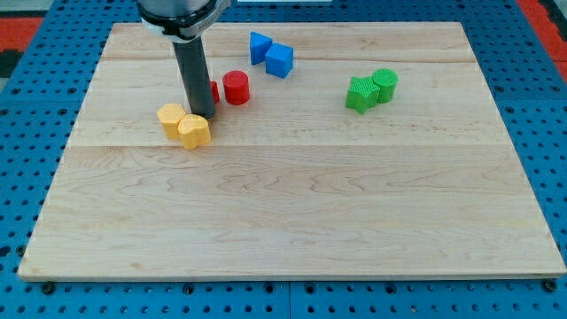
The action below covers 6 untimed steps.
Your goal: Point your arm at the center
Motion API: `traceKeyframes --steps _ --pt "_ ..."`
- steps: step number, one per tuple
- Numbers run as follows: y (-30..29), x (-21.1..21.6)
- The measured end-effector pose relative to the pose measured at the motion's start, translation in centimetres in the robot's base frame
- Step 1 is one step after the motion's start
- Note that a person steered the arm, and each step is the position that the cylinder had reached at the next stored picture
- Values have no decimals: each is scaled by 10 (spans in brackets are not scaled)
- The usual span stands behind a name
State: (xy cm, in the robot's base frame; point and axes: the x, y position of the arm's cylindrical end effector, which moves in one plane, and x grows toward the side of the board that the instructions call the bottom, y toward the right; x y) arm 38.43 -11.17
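My rod comes down from the view's top left, and my tip (203,115) rests on the wooden board (292,213). It stands just above and right of two touching yellow blocks, one (172,118) at the left and a heart-like one (194,130) at the right. A red block (213,90) is mostly hidden behind the rod. A red cylinder (236,88) stands just right of the rod. The tip is well left of and above the board's centre.
Two blue blocks, one (259,46) and a cube (280,59), touch near the view's top centre. A green star-like block (361,93) and a green cylinder (384,84) touch at the upper right. A blue pegboard (549,133) surrounds the board.
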Motion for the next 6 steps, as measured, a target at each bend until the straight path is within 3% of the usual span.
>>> traceKeyframes --steps 3,5,6 --pt "61 1" --pt "151 35" --pt "151 34"
